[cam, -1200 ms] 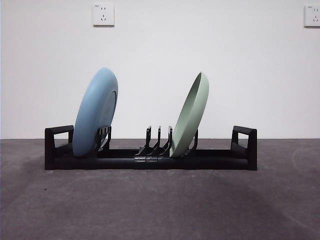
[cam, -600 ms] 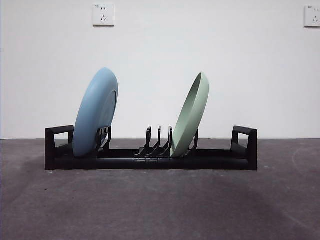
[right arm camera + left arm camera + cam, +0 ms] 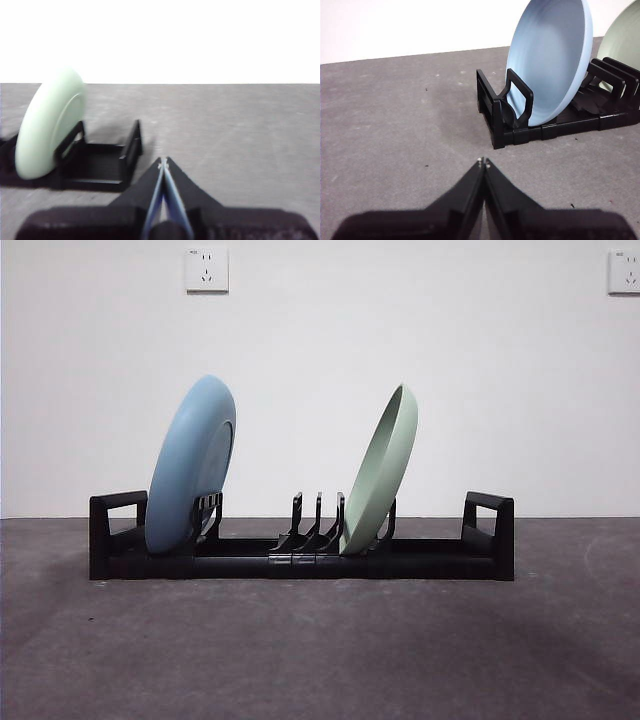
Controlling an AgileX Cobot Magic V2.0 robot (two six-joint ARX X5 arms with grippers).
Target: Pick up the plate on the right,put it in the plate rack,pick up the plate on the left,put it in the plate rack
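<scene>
The black plate rack (image 3: 300,558) lies across the table with a loop handle at each end. A blue plate (image 3: 192,465) stands tilted in its left slots and a pale green plate (image 3: 382,472) stands tilted right of the middle prongs. In the left wrist view the blue plate (image 3: 552,60) and rack (image 3: 510,117) lie ahead of my left gripper (image 3: 483,161), which is shut and empty, off the rack's left end. My right gripper (image 3: 163,161) is shut and empty, apart from the green plate (image 3: 47,125) and the rack's end (image 3: 105,160). Neither gripper shows in the front view.
The grey table (image 3: 320,650) runs in front of the rack. A white wall stands behind with a socket (image 3: 206,269) at upper left and another socket (image 3: 624,272) at upper right.
</scene>
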